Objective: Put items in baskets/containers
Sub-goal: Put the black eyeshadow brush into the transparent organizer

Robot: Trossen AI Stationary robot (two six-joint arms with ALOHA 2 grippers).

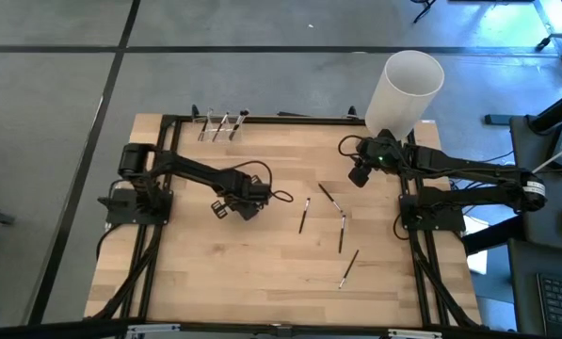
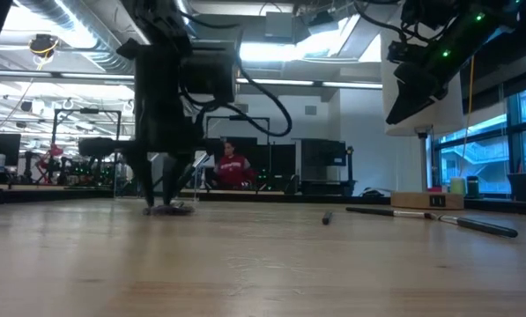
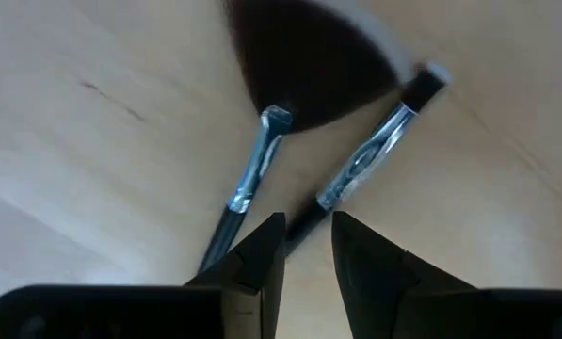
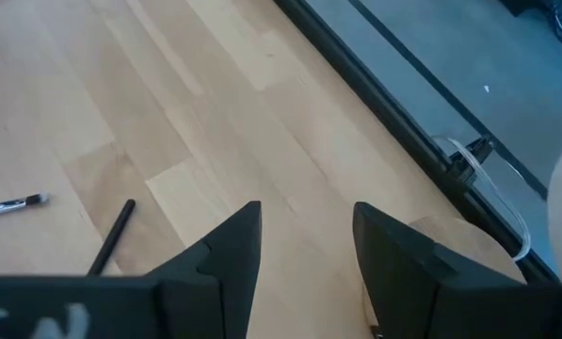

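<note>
Left gripper (image 3: 307, 247) low over the table (image 1: 224, 273), fingers slightly apart, holding nothing, straddling a brush (image 3: 370, 162) whose long axis points toward one o'clock; right gripper (image 4: 307, 247) idle, open.

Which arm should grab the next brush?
Left, probably. The left gripper is down at the table with two brushes right at its open fingertips, one handle running between them. The right gripper is raised near the white cylinder, open, with nothing between its fingers.
</note>
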